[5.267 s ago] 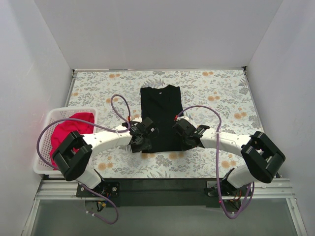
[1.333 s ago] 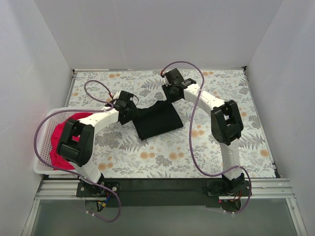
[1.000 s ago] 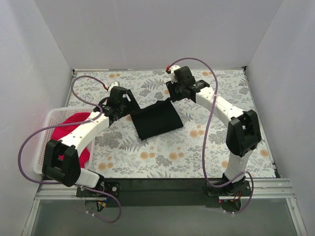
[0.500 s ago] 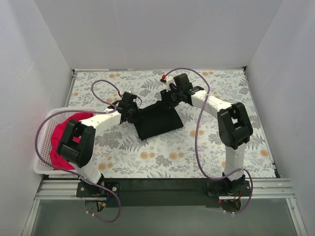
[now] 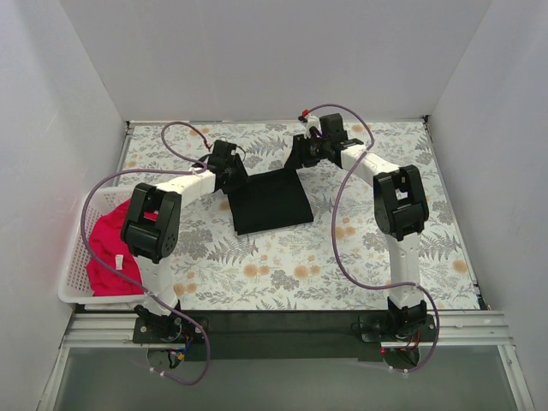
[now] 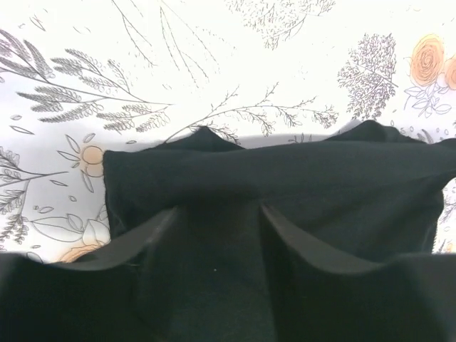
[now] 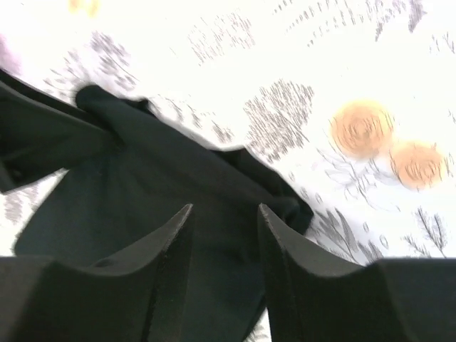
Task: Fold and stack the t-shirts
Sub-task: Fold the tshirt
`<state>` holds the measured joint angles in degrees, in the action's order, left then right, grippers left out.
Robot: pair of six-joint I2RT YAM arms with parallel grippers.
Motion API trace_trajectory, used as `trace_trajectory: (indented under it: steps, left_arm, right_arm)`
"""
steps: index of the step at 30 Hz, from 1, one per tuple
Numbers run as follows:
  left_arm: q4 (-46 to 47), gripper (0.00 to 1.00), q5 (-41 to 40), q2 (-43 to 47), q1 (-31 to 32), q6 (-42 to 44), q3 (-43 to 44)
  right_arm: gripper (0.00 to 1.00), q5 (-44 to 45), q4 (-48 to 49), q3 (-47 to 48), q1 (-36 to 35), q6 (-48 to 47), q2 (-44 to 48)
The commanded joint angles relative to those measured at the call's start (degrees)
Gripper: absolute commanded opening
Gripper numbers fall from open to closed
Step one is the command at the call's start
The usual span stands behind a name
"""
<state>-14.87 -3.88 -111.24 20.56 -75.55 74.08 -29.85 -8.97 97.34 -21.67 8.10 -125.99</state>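
Observation:
The black t-shirt (image 5: 270, 204) lies folded into a short rectangle on the floral tablecloth, its far edge slightly raised. My left gripper (image 5: 233, 177) is at its far left corner and my right gripper (image 5: 298, 160) is at its far right corner. In the left wrist view my gripper (image 6: 217, 214) has its jaws apart over the black cloth (image 6: 285, 178). In the right wrist view my gripper (image 7: 224, 214) also stands open over the cloth (image 7: 142, 178). The red-pink t-shirt (image 5: 110, 244) lies crumpled in the basket.
The white lattice basket (image 5: 86, 300) stands at the table's left edge. The floral tablecloth (image 5: 385, 257) covers the table. White walls close in the back and both sides. Purple cables loop over both arms.
The shirt went from lying long and flat to folded in half. Both grippers carried its near hem to the far edge, and over the last second they shifted a little farther back.

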Motion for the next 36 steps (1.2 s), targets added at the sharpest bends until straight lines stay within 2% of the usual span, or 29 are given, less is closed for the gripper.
trace_trajectory:
  steps: [1, 4, 6, 9, 11, 18, 24, 28, 31, 36]
  left_arm:
    - [0.28, 0.46, -0.34, 3.30, -0.61, 0.67, 1.59]
    - [2.38, 0.52, 1.50, 7.86, -0.60, -0.47, -1.74]
    - [5.11, 0.53, 2.82, 11.55, -0.52, -1.44, -5.42]
    - [10.11, 0.50, 3.70, 14.72, -0.60, -2.41, -10.95]
    - [13.90, 0.45, 3.79, 14.83, -0.78, -2.76, -12.47]
    - [18.12, 0.38, 10.29, 4.57, -5.69, -4.69, -9.31]
    - [20.32, 0.35, 16.44, -6.59, -9.39, -7.07, -4.57]
    - [20.41, 0.35, 18.55, -10.57, -10.62, -7.51, -3.42]
    - [19.97, 0.36, 19.35, -10.58, -11.24, -7.33, -3.42]
    - [17.69, 0.48, 18.65, -4.45, -11.42, -5.40, -1.67]
  right_arm:
    - [0.48, -6.08, 5.80, 1.63, -0.39, 4.46, 2.94]
    - [0.52, -10.38, 13.61, -4.33, -0.39, 9.03, 6.01]
    - [0.53, -13.12, 19.40, -7.76, -0.48, 11.40, 6.81]
    - [0.53, -18.13, 22.85, -8.83, -0.48, 13.96, 5.68]
    - [0.53, -17.97, 23.38, -8.75, -0.57, 14.75, 4.62]
    - [0.53, -19.02, 24.53, -0.58, 1.80, 19.84, -4.86]
    - [0.53, -20.16, 25.40, 9.34, 5.58, 27.31, -17.17]
    - [0.53, -20.34, 27.95, 10.68, 7.17, 31.97, -22.09]
    - [0.53, -20.34, 28.75, 9.54, 7.87, 32.60, -21.32]
    - [0.53, -18.59, 29.28, 4.18, 8.40, 31.11, -14.21]
